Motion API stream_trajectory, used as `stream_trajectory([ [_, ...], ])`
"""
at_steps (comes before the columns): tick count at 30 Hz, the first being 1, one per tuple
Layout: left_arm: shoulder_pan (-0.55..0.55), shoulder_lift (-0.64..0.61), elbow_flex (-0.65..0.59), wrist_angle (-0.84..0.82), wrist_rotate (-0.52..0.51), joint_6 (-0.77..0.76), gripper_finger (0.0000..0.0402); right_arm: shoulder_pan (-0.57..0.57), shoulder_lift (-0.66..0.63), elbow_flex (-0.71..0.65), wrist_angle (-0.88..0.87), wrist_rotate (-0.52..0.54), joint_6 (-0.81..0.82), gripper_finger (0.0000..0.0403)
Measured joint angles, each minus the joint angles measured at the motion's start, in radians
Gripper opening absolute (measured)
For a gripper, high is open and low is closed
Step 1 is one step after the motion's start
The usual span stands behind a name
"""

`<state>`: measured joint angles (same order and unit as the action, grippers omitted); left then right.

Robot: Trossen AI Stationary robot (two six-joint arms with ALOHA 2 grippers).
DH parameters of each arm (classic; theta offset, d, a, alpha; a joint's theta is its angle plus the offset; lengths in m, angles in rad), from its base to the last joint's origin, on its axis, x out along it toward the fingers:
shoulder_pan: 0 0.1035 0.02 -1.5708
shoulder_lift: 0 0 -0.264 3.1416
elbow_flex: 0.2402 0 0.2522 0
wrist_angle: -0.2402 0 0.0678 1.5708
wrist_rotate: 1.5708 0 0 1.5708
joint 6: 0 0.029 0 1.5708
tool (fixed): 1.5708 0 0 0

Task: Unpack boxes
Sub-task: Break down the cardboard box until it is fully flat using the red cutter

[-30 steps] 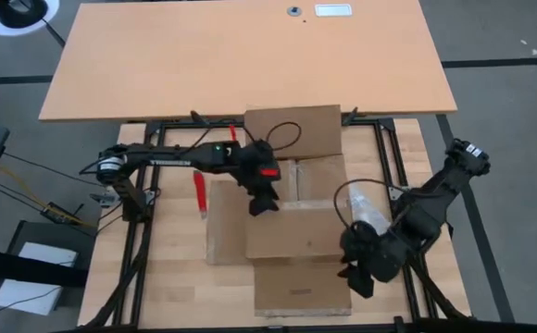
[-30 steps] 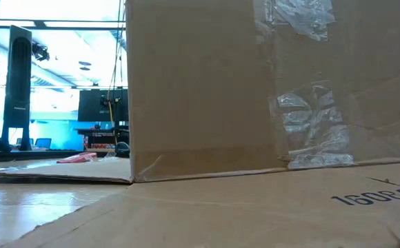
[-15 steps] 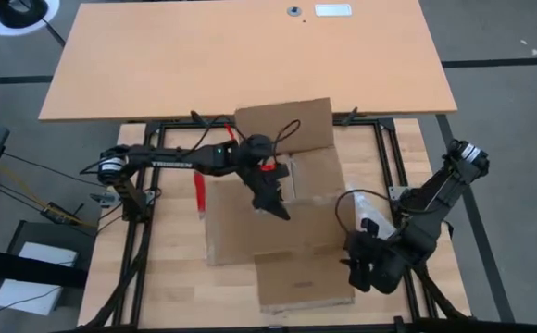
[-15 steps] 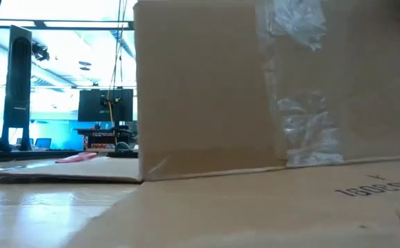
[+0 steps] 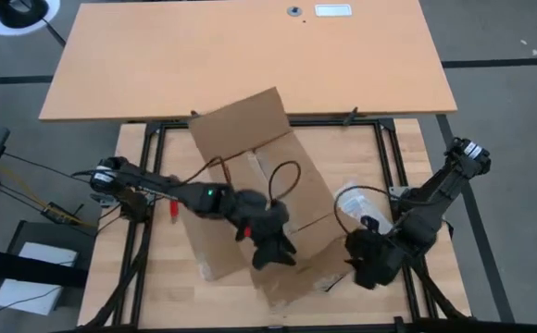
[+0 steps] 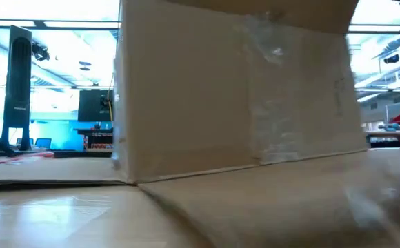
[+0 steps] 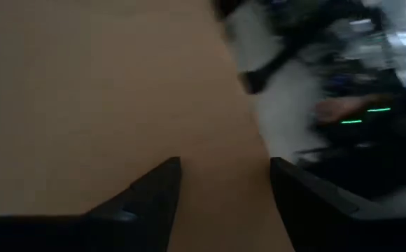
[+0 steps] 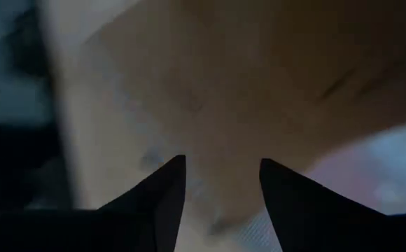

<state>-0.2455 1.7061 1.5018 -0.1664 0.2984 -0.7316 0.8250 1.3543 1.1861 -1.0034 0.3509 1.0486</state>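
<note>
Light wooden tabletop [image 5: 157, 277] under a black frame, bright lab beyond. Brown cardboard carton [image 5: 250, 185] at centre, now skewed diagonally where a second ago it sat square; flaps splayed, clear tape on its side. Being dragged. Left gripper [image 5: 270, 250] over the near flap, fingers wide. Right gripper [image 5: 366, 264] beside the carton's corner, fingers parted, nothing visibly held.

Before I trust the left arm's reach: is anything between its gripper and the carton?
Nothing visible. The left gripper, fingers apart, is right over the carton; its wrist view shows a blurred tan surface beside lab clutter.
</note>
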Motion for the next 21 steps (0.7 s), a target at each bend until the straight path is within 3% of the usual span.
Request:
stream_trajectory([
  [3, -0.034, 0.013, -0.001, -0.081, -0.153, 0.019, 0.0229, 0.067, -0.024, 0.032, -0.032, -0.138, 0.014, 0.0186],
  [6, -0.056, 0.043, -0.003, -0.118, -0.236, 0.020, 0.0229, 0.123, -0.062, 0.078, -0.047, -0.173, 0.037, 0.0183],
  [10, -0.089, 0.119, -0.002, -0.127, -0.294, 0.018, 0.0229, 0.149, -0.097, 0.128, -0.033, -0.079, 0.020, 0.0178],
  [17, -0.097, 0.209, 0.010, -0.173, -0.342, 0.001, 0.0229, 0.130, -0.113, 0.142, 0.063, 0.227, -0.011, 0.0178],
  [21, -0.083, 0.185, 0.083, -0.290, -0.324, 0.014, 0.0229, 0.082, -0.114, 0.142, 0.085, 0.267, -0.103, 0.0177],
])
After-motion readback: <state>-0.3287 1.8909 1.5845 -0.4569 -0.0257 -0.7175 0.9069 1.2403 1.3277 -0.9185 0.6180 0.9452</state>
